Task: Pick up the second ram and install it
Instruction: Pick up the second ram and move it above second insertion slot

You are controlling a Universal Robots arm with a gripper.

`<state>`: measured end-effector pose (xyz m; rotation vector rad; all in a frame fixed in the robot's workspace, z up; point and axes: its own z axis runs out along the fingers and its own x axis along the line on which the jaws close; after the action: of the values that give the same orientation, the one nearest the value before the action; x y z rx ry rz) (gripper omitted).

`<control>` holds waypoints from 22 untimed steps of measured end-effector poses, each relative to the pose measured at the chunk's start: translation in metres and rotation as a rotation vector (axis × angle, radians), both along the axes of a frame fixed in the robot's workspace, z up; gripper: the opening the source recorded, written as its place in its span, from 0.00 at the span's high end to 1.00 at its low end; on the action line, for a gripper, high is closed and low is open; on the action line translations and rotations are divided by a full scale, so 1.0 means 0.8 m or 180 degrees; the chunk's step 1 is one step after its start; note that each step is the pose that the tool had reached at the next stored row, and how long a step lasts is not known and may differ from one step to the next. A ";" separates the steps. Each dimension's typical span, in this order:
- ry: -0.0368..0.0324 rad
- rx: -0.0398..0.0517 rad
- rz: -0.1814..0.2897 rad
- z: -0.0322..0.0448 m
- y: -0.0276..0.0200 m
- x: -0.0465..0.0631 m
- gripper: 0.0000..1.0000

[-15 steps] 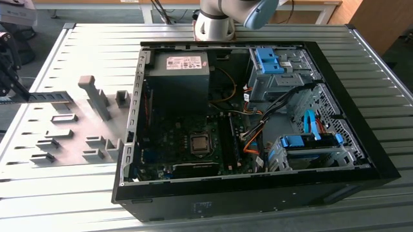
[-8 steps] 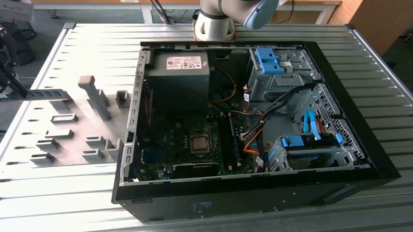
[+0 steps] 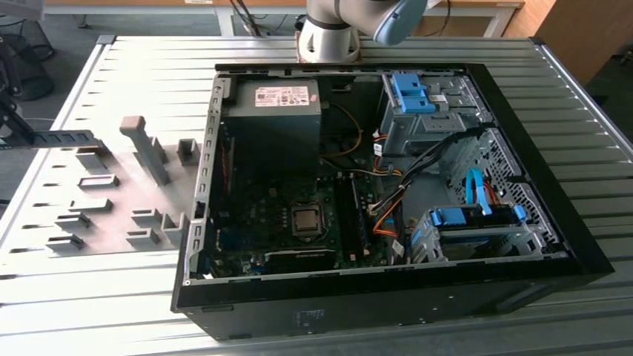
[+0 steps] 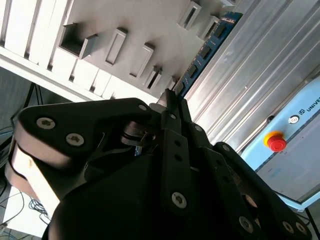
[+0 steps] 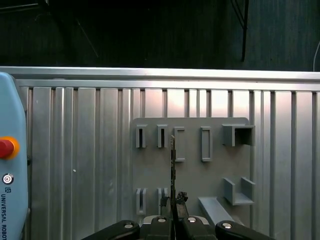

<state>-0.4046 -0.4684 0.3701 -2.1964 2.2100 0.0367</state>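
Note:
The second ram [image 4: 207, 47] is a thin blue-green board with black chips, and my gripper [image 4: 170, 100] is shut on one end of it. In the first wrist view the ram [image 5: 173, 165] appears edge-on, sticking out from the gripper [image 5: 173, 200] over the grey holder plate [image 5: 192, 172]. In the exterior view the ram [image 3: 64, 138] hangs level above the plate's far end, at the exterior view's left edge, well away from the open computer case [image 3: 583, 245].
The holder plate [image 3: 99, 215] carries several grey upright blocks [image 3: 148, 148] and slots. Inside the case lie the motherboard [image 3: 287, 222], orange cables and blue drive brackets [image 3: 416, 93]. A pendant with a red button [image 4: 276, 141] lies on the ribbed table.

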 end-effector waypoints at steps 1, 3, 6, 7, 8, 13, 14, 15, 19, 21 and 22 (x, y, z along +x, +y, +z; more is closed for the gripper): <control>0.0000 0.0000 0.0000 0.0023 0.0000 0.000 0.86; 0.0000 0.0000 0.0000 0.0065 0.0000 0.000 0.86; 0.0000 0.0000 0.0000 0.0132 0.0000 0.000 0.86; 0.0000 0.0000 0.0000 0.0155 0.0000 0.000 0.86; 0.0000 0.0000 0.0000 0.0177 0.0000 0.000 0.86; 0.0000 0.0000 0.0000 0.0290 0.0000 0.000 0.86; 0.0000 0.0000 0.0000 0.0312 0.0000 0.000 0.86; 0.0000 0.0000 0.0000 0.0336 0.0000 0.000 0.86; 0.0000 0.0000 0.0000 0.0413 0.0000 0.000 0.86; -0.0001 0.0001 0.0000 0.0415 0.0000 0.000 0.86; -0.0001 0.0001 0.0000 0.0415 0.0000 0.000 0.86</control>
<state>-0.4046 -0.4683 0.4033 -2.1961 2.2098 0.0366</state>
